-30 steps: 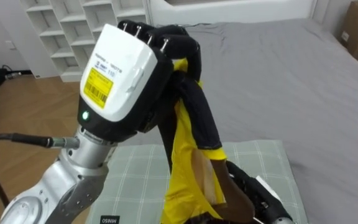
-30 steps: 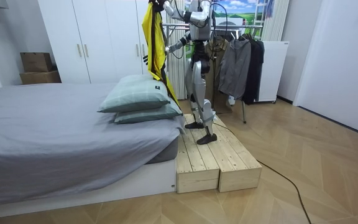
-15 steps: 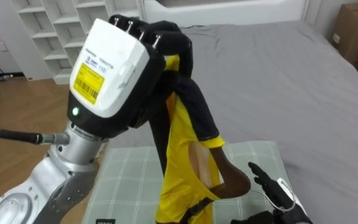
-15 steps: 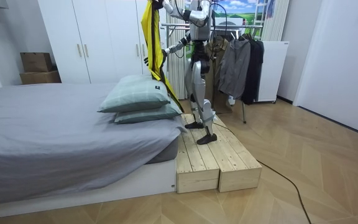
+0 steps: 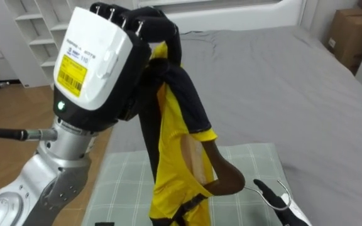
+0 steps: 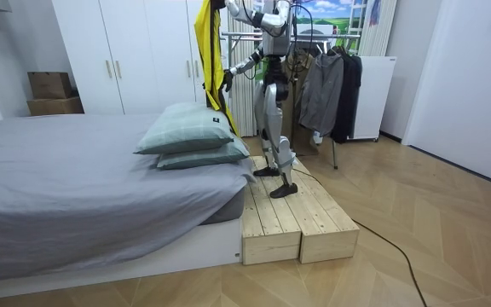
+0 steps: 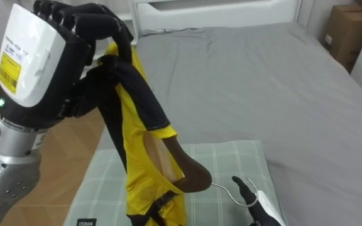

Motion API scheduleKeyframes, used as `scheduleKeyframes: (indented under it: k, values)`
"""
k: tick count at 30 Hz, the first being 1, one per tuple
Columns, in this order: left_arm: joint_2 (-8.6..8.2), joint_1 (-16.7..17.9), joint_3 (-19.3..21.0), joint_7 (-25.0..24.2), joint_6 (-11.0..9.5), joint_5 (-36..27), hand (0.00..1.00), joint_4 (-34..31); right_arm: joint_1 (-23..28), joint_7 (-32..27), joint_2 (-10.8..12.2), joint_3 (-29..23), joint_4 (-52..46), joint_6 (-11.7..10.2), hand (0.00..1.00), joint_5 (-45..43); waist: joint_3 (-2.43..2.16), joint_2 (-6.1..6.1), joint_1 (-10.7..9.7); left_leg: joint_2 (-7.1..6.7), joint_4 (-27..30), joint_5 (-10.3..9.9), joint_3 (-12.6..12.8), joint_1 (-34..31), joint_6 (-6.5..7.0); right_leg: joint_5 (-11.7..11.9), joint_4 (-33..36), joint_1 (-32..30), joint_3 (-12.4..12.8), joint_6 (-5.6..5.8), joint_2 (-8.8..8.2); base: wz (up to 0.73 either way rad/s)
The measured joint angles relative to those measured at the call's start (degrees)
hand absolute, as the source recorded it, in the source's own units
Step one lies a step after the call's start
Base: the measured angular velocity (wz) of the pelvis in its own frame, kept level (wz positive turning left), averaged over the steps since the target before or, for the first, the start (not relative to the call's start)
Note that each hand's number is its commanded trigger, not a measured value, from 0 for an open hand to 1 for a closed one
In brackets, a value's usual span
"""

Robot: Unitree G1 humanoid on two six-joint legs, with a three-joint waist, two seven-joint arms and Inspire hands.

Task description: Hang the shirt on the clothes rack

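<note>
Item: yellow and black garment (image 5: 176,157), hung lengthwise from the left hand (image 5: 96,59).

Position: The garment is held high in the near left of the eye views, above a green checked pillow (image 5: 256,164). Its lower end is out of sight in those views.

Left hand: It is raised, with its white back turned to the camera. The fingers are curled tightly over the black upper edge of the garment, which is gripped and bunched there.

Hanger: A brown wooden hanger (image 5: 226,177) is lodged inside an opening of the garment. One curved arm is exposed, and the metal hook points right.

Right hand: It is seen at the near right edge, low over the pillow, as dark fingers (image 5: 268,193) close to the hanger's hook. The hook is not gripped.

Surroundings: A bed with a grey cover (image 5: 281,81) extends far and right. White open shelving (image 5: 33,28) is noted far left, and a cardboard box (image 5: 351,31) far right.

Room view: The robot is stood upright on a wooden platform (image 6: 301,223) beside the bed. The garment is lifted to about chest height beside white wardrobes (image 6: 126,51). A rack of dark clothes (image 6: 331,85) is placed behind the robot.
</note>
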Motion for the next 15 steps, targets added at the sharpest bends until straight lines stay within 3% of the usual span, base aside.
scheduleKeyframes:
  k: [8,15]
  values:
    - [-0.43,-0.05,0.0,0.02,0.01,0.02,1.0,0.0,0.01,3.01,0.76,0.25,-1.04,0.05,0.0,9.9,0.03,0.6,-0.86,0.03,0.06,0.0,0.44,0.13,0.0,0.01,0.09,-0.02,0.02,-0.01,0.0,-0.02]
    - [-1.47,-0.06,-0.08,0.02,0.0,-0.02,1.0,1.46,0.41,6.35,2.4,4.38,-9.52,0.01,0.0,17.94,0.47,1.01,-0.24,0.07,-0.09,0.0,0.54,0.98,0.0,0.02,0.19,0.33,0.11,-0.02,0.03,0.0]
